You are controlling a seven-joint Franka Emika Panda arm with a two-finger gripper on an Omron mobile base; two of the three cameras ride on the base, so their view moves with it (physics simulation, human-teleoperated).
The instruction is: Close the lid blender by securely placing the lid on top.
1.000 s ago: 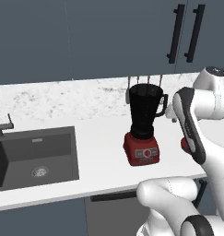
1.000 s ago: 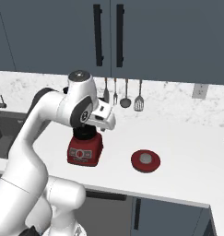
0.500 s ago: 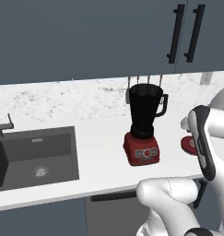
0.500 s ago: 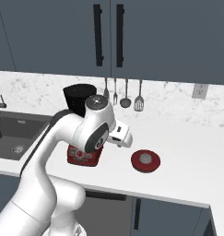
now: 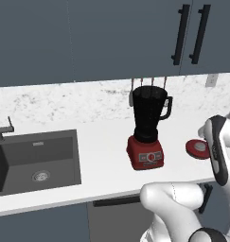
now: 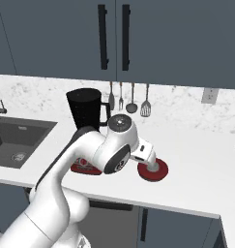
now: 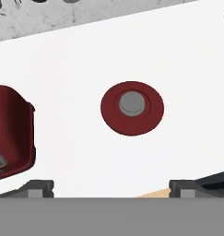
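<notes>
The blender (image 5: pixel 147 127) stands on the white counter, a dark tapered jar with a side handle on a red boxy base, its top uncovered. To its right the lid (image 5: pixel 198 148), a red disc with a grey centre cap, lies flat on the counter. In the hand view the lid (image 7: pixel 132 108) sits just above centre, and the blender's red base (image 7: pixel 12 133) shows at the left edge. My gripper (image 7: pixel 111 189) hangs above the lid, open, its fingertips (image 7: pixel 37 188) wide apart and holding nothing. From the right base view my hand covers part of the lid (image 6: pixel 157 172).
A dark sink (image 5: pixel 36 160) with a faucet (image 5: pixel 0 130) is set in the counter at far left. Utensils (image 6: pixel 131 99) hang on the marble wall behind the blender. Dark cabinets (image 6: pixel 114 36) overhang the counter. The counter's front edge runs just below the lid.
My arm has swung from in front of the blender to the right and down, so the hand now hovers over the lid. Blender and lid have not moved.
</notes>
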